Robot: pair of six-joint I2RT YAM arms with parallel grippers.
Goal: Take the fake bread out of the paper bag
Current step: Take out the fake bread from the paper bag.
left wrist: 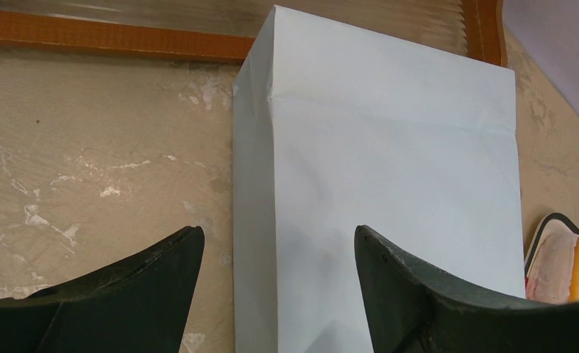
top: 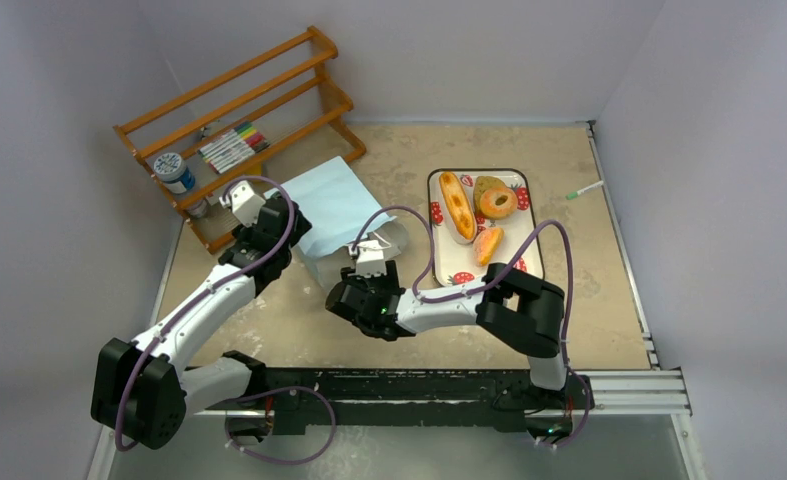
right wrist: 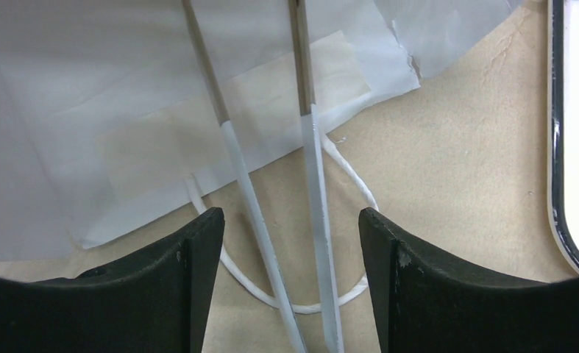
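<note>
The light blue paper bag (top: 331, 203) lies flat on the table, its white-lined mouth (right wrist: 161, 110) toward the arms. The fake bread lies on a strawberry-print tray (top: 466, 275): a long loaf (top: 457, 205), a ring donut (top: 497, 202) on a brown slice (top: 482, 184), and a croissant-like piece (top: 487, 243). My left gripper (left wrist: 275, 243) is open and empty over the bag's left edge (left wrist: 374, 184). My right gripper (right wrist: 288, 228) is open and empty at the bag's mouth, above a white string handle (right wrist: 301, 305). Two thin pale strips (right wrist: 315, 184) cross between its fingers.
A wooden rack (top: 239, 125) with markers (top: 231, 148) and a small jar (top: 172, 172) stands at the back left, close behind the bag. A green-tipped pen (top: 586, 190) lies at the far right. The tray's edge shows in the right wrist view (right wrist: 566, 147).
</note>
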